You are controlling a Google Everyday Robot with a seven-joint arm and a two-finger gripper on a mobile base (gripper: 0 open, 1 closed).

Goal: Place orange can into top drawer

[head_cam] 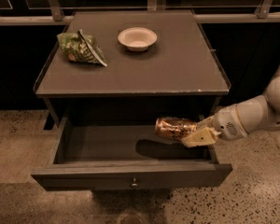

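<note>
Dark grey cabinet [177, 73] on a speckled floor [252, 195], seen from above and in front. The top drawer [84, 177] stands pulled out, its interior open to view, with a small round knob [134, 183] at the centre of the front panel. A white arm [256, 113] enters from the right, beside the cabinet's right edge.

On the cabinet top lie a crumpled green chip bag [79, 48] at rear left and a pale bowl [137, 38] near rear centre, well apart from the arm.

The orange can [172, 127] lies horizontal over the drawer's right part, above its own shadow on the drawer floor. The gripper [193, 132] clasps the can's right end, fingers [200, 137] closed against it. The print on can and bag is unreadable.
</note>
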